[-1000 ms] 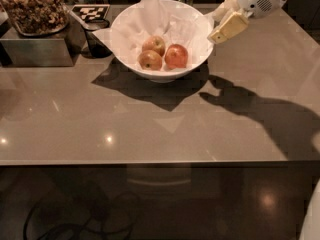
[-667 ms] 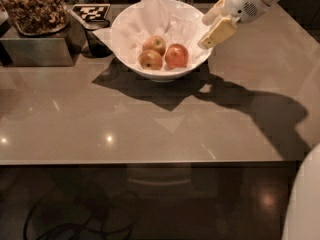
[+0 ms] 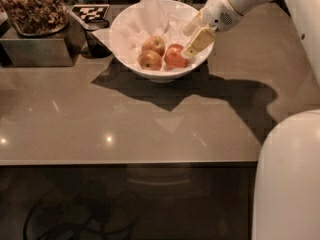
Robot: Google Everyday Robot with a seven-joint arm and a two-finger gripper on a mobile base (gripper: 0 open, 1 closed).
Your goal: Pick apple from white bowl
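Gripper [image 3: 186,44] at the white bowl's [image 3: 150,73] right rim, fingers spread, empty.
The red apple [image 3: 174,57] lies right of bowl centre, beside a yellower apple [image 3: 150,60]. An off-centre close could roll it away or snag the paper lining [image 3: 150,9].

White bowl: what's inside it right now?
Crumpled white paper lining, two yellowish apples and the red-orange apple. The open gripper hangs over the white bowl rim beside that apple. Paper hides the bowl's bottom.
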